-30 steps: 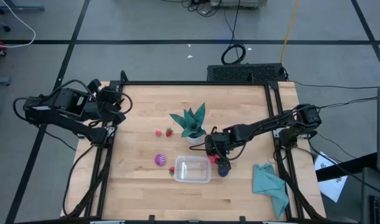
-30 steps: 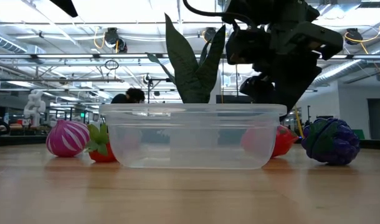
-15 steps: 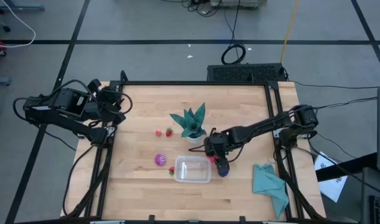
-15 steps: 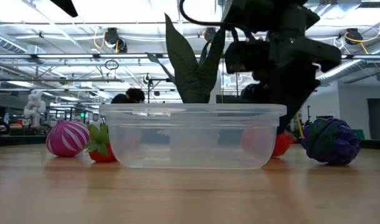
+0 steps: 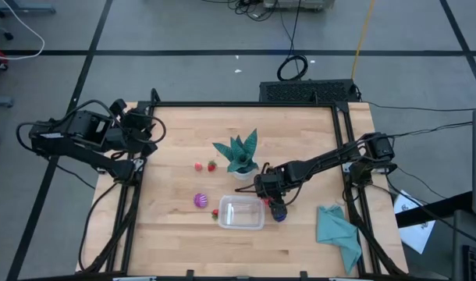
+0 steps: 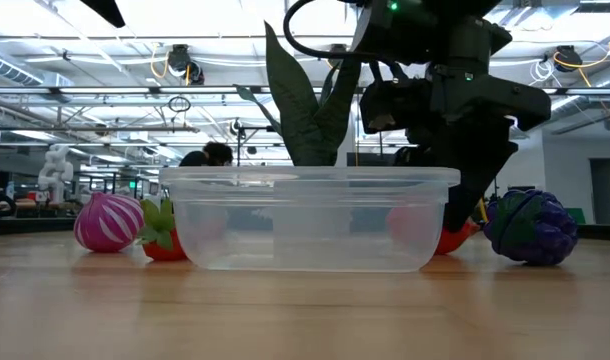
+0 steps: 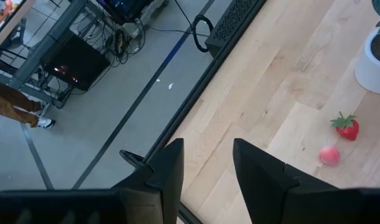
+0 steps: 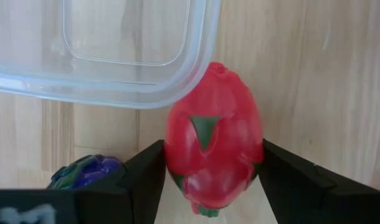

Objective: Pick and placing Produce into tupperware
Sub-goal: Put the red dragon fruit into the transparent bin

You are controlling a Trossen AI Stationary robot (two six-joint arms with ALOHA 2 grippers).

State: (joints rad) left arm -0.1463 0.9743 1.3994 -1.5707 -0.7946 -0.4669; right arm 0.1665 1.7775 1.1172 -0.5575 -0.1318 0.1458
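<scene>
Fruit between the fingers of the right claw (image 8: 210, 186) is the large red piece (image 8: 213, 138), lying on the table against the corner of the clear box (image 8: 109, 53); the fingers stand apart, flanking it closely. It looks light, stiff and smooth, so it may slip; its wide middle seems the best hold. Compared with a second ago, the claw is lower. The left claw (image 7: 205, 171) waits part open, far off.
</scene>
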